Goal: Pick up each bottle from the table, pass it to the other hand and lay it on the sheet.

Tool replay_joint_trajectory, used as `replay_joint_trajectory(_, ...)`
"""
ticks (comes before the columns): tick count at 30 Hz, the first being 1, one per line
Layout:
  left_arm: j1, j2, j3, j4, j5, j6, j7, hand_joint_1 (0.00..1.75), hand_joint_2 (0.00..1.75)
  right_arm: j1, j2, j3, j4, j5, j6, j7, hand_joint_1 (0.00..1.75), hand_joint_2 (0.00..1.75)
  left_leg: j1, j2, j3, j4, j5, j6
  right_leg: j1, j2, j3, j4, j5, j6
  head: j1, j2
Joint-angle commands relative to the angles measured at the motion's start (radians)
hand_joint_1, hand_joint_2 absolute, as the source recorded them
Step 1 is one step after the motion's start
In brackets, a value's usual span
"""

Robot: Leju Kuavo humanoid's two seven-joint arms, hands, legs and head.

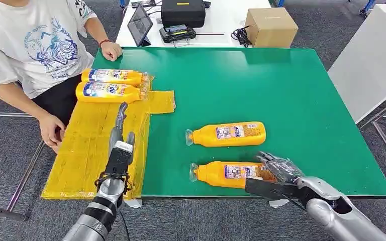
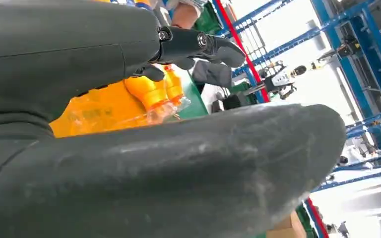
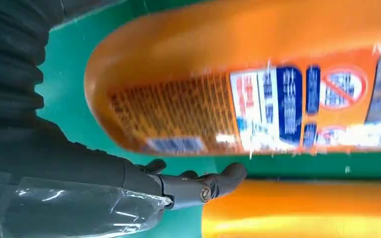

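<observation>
Reaching for the third bottle, two already on the sheet.

My right hand (image 1: 275, 173) sits at the base of the near bottle (image 1: 226, 173), fingers spread around it but not yet closed, I judge; next it must close and lift, then pass across. My left hand (image 1: 119, 145) waits above the yellow sheet (image 1: 83, 155), fingers straight, holding nothing. The far bottle (image 1: 227, 134) lies just beyond on the green table (image 1: 291, 90); two placed bottles (image 1: 111, 85) lie side by side. The labels' print is too blurred to read.
</observation>
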Motion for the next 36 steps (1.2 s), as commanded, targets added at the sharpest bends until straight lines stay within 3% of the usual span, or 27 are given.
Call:
replay_joint_trajectory(1,-0.061,-0.005,-0.026,0.073,0.004,-0.004,0.004,0.00,0.00,-0.043,0.049,0.023,0.091,-0.021,0.029,-0.012,0.00,1.75,0.001,0.002,0.004,0.000,-0.001,-0.002,0.002,0.002,0.004,-0.001,0.000,-0.003,0.000,0.000)
replay_joint_trajectory(15,-0.064,-0.004,-0.033,0.080,0.004,-0.002,0.006,0.00,0.00,-0.077,0.104,0.029,0.155,-0.004,-0.001,-0.008,0.00,1.75,0.002,0.004,0.004,0.000,-0.001,-0.002,0.002,0.003,0.004,-0.001,0.000,-0.003,0.000,0.000)
replay_joint_trajectory(19,-0.052,0.001,-0.043,0.124,0.003,0.005,0.006,0.00,0.00,-0.067,0.191,0.035,0.268,0.008,-0.031,-0.047,0.00,1.75,0.002,0.003,0.005,-0.002,0.000,-0.002,0.002,0.002,0.005,-0.003,0.001,-0.002,0.000,0.000)
replay_joint_trajectory(20,-0.054,0.000,-0.043,0.126,0.005,0.002,0.001,0.00,0.00,-0.071,0.197,0.037,0.276,0.010,-0.038,-0.048,0.09,1.75,0.003,0.004,0.007,-0.003,-0.001,-0.003,0.003,0.004,0.007,-0.004,0.001,-0.003,0.000,0.000)
replay_joint_trajectory(21,-0.057,-0.002,-0.043,0.126,0.006,0.003,-0.002,0.00,0.00,-0.075,0.200,0.037,0.279,0.010,-0.041,-0.048,0.42,1.75,0.002,0.003,0.005,-0.002,-0.001,-0.002,0.002,0.003,0.005,-0.003,0.001,-0.002,0.000,0.000)
replay_joint_trajectory(22,-0.058,-0.003,-0.043,0.125,0.006,0.003,-0.002,0.00,0.00,-0.076,0.202,0.036,0.279,0.009,-0.041,-0.048,1.15,1.75,0.003,0.005,0.006,-0.002,-0.001,-0.002,0.003,0.004,0.006,-0.003,0.001,-0.003,0.000,0.000)
replay_joint_trajectory(24,-0.058,-0.004,-0.049,0.125,0.001,-0.001,0.011,0.00,0.00,-0.072,0.220,0.033,0.298,0.007,-0.044,-0.049,1.50,1.75,0.003,0.005,0.006,-0.002,-0.001,-0.003,0.003,0.004,0.005,-0.002,0.000,-0.003,0.000,0.000)
replay_joint_trajectory(27,-0.052,-0.002,-0.053,0.139,-0.004,0.000,0.020,0.00,0.00,-0.059,0.251,0.039,0.341,0.009,-0.052,-0.059,1.57,1.75,0.003,0.005,0.006,-0.002,0.000,-0.002,0.003,0.004,0.006,-0.003,0.001,-0.003,0.000,0.000)
replay_joint_trajectory(29,-0.050,0.000,-0.054,0.145,-0.004,0.003,0.019,0.00,0.00,-0.052,0.261,0.043,0.356,0.013,-0.059,-0.068,1.75,1.75,0.004,0.005,0.009,-0.003,0.000,-0.003,0.004,0.004,0.008,-0.004,0.001,-0.003,0.000,0.000)
replay_joint_trajectory(36,-0.052,-0.003,-0.057,0.155,-0.002,0.001,0.016,0.00,0.00,-0.046,0.273,0.038,0.372,0.013,-0.066,-0.084,1.75,1.75,0.003,0.009,0.014,-0.002,-0.001,-0.003,0.003,0.007,0.012,-0.003,0.001,-0.003,0.000,0.000)
